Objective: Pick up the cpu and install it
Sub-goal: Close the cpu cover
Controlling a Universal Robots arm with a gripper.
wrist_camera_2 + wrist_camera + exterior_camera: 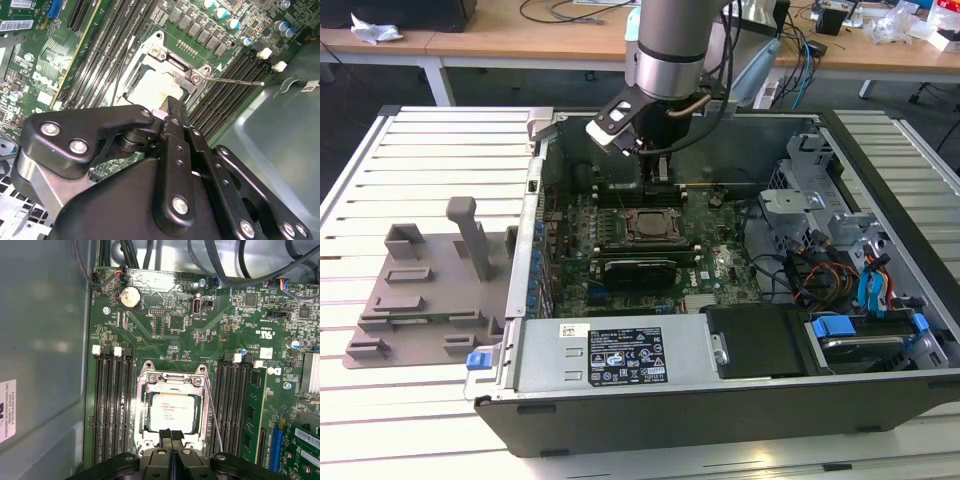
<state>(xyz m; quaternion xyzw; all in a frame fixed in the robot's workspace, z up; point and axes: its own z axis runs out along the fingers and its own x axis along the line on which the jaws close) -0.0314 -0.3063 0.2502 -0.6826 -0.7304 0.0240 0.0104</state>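
The cpu (pixel 172 412) is a flat square chip with a silver-grey top, lying level inside the metal socket frame (pixel 172 371) on the green motherboard. In the second wrist view the cpu (pixel 152 89) shows pale just beyond the black fingertips (pixel 169 107). My gripper (pixel 170 434) is shut, its two tips pressed together with nothing between them, right at the cpu's near edge. I cannot tell whether the tips touch it. In the exterior view the gripper (pixel 656 178) hangs inside the open computer case, just behind the socket (pixel 648 226).
Dark memory slots (pixel 112 405) flank the socket on both sides, and a thin wire lever (pixel 215 420) stands beside it. A grey plastic tray (pixel 420 290) lies on the slatted table at the exterior view's left. Drive cages and cables (pixel 840 260) fill the case's right.
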